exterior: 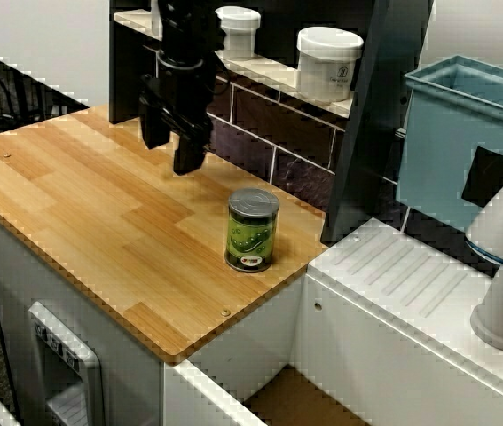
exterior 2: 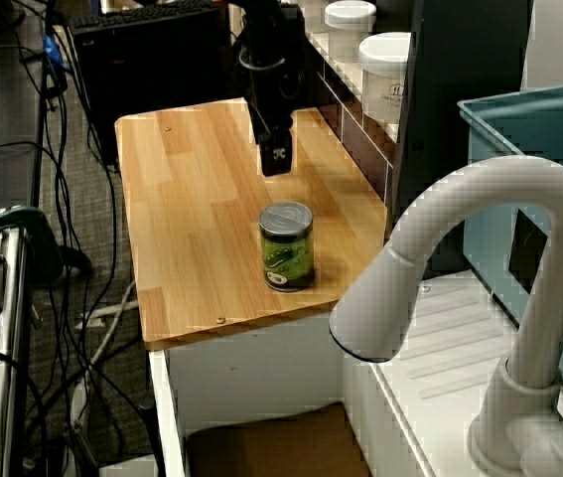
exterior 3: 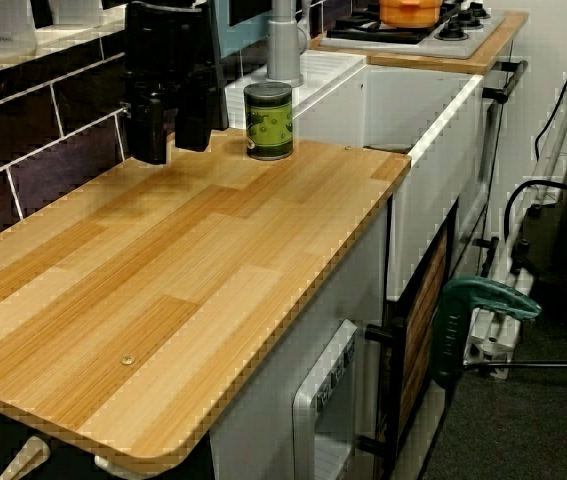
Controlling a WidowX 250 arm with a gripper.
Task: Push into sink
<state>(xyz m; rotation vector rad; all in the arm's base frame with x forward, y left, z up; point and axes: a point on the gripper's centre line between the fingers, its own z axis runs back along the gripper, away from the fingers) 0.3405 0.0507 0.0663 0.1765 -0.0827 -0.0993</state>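
A green can [exterior: 252, 231] [exterior 2: 287, 246] [exterior 3: 268, 120] with a grey lid stands upright on the wooden counter [exterior: 100, 213], close to the counter edge that borders the sink. My black gripper [exterior: 171, 155] [exterior 2: 276, 159] [exterior 3: 171, 150] hangs just above the counter behind the can, a short way from it and not touching it. Its fingers are apart and hold nothing. The sink [exterior: 260, 333] [exterior 2: 251, 373] [exterior 3: 453, 105] is the white-walled basin with a brown floor, directly past that counter edge.
A dark tiled back wall [exterior: 260, 142] and a shelf with three white jars [exterior: 329, 60] run along the counter's rear. A white ribbed drainboard [exterior: 411, 275], a white faucet [exterior 2: 480, 248] and a light-blue tub [exterior: 464, 133] lie beyond the sink. A stove [exterior 3: 413, 25] stands farther off.
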